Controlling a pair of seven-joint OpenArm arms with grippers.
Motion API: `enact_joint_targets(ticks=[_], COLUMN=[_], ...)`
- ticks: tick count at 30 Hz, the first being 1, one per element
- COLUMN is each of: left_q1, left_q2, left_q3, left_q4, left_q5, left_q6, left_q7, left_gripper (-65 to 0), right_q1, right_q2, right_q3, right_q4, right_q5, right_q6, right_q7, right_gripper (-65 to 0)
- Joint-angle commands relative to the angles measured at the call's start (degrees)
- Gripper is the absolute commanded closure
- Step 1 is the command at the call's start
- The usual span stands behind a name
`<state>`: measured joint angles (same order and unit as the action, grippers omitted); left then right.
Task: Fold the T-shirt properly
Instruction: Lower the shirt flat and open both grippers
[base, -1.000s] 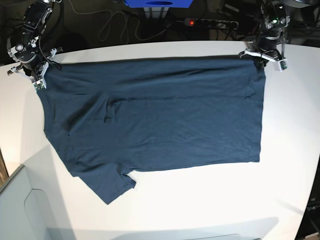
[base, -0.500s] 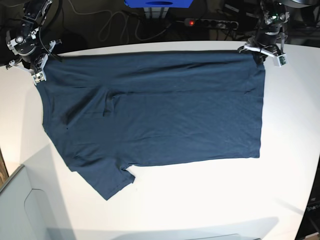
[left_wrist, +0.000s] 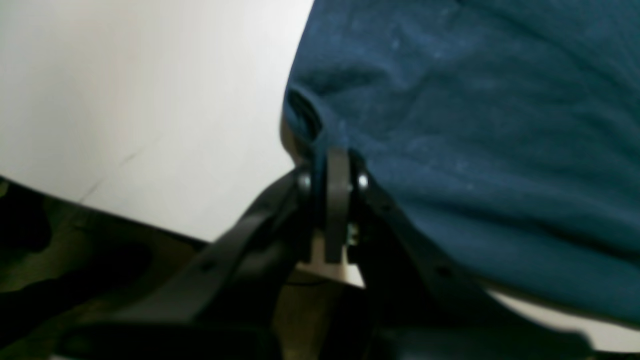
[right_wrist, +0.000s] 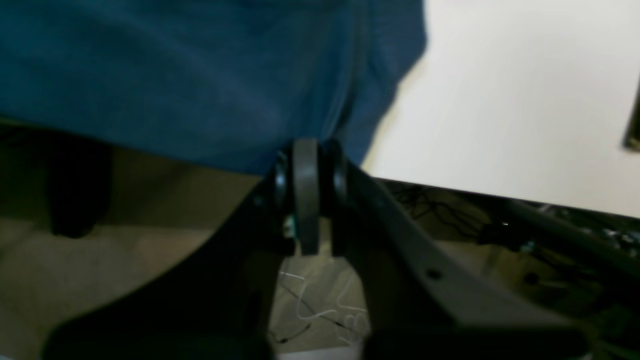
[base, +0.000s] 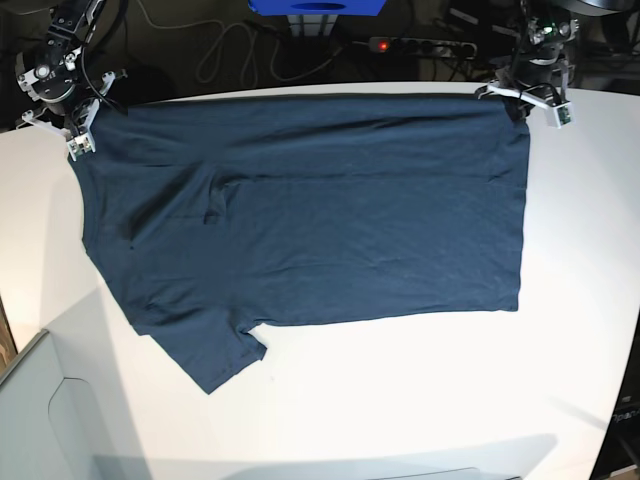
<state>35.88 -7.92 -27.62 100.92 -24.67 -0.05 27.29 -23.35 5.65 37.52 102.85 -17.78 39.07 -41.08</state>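
We see the T-shirt spread lengthwise between both pincers: left gripper and right gripper each clamp one far-edge corner.

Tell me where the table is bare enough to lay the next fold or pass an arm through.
Bare table runs along the near edge below the T-shirt, widest toward the near right. A narrower strip lies right of the hem, and a wedge left of the lower sleeve. The far edge is crowded: the left gripper and right gripper both pinch corners there.
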Motion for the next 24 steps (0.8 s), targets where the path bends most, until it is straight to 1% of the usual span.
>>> enact_joint_targets(ticks=[1,5,7,9,10,13,16,17,19,21,24], left_q1=[0.6,1.4,1.4,1.6,1.6,3.1,3.8,4.0,4.4,4.7,6.0], left_q2=[-0.5,-0.5,-0.5,-0.5,-0.5,-0.5,-0.5,-0.6,-1.0,-1.2,-1.4], left_q3=[-0.5,-0.5,-0.5,-0.4,-0.4,-0.2,-0.1,-0.2,-0.3,-0.5,-2.3], left_q4=[0.7,0.3,0.6,0.8,0.8,0.9,1.0,1.0,1.1,1.1,1.2], left_q5=[-0.2,-0.2,-0.2,-0.2,-0.3,-0.3,-0.3,-0.3,-0.4,-2.8,-6.9], left_q6=[0.1,0.1,0.1,0.0,0.0,0.0,-0.1,-0.1,-0.1,-0.1,-0.1], left_q7=[-0.8,-0.8,-0.8,-0.8,-0.8,-0.8,-0.8,-0.8,-0.8,-0.8,-0.8], left_gripper=[-0.5,-13.8,-18.6,-19.1,-19.1,-19.1,-19.2,-19.2,-19.3,-19.3,-19.3], right_q1=[-0.2,0.0,0.1,0.3,0.4,0.5,1.2,1.4,1.8,3.0,4.1], right_q2=[0.8,0.8,0.7,0.2,0.1,0.1,0.1,0.1,-0.1,-0.6,-1.6], right_q3=[1.1,1.6,1.6,1.6,1.6,1.6,1.6,1.7,3.5,5.0,7.7], right_q4=[0.8,0.7,0.7,0.7,0.7,0.7,0.8,0.9,1.3,1.7,3.1], right_q5=[0.0,0.0,0.0,-0.1,-0.1,-0.1,-0.1,-0.1,0.0,0.2,0.2], right_q6=[0.9,0.9,0.9,0.9,0.9,0.9,0.9,0.9,0.9,0.9,0.9], right_q7=[0.2,0.2,0.1,0.1,0.1,0.2,0.1,0.1,0.2,0.2,0.2], right_gripper=[-1.0,-1.0,-1.1,-1.6,-3.2,-12.5,-25.4,-28.7,-34.6,-37.8,-39.4])
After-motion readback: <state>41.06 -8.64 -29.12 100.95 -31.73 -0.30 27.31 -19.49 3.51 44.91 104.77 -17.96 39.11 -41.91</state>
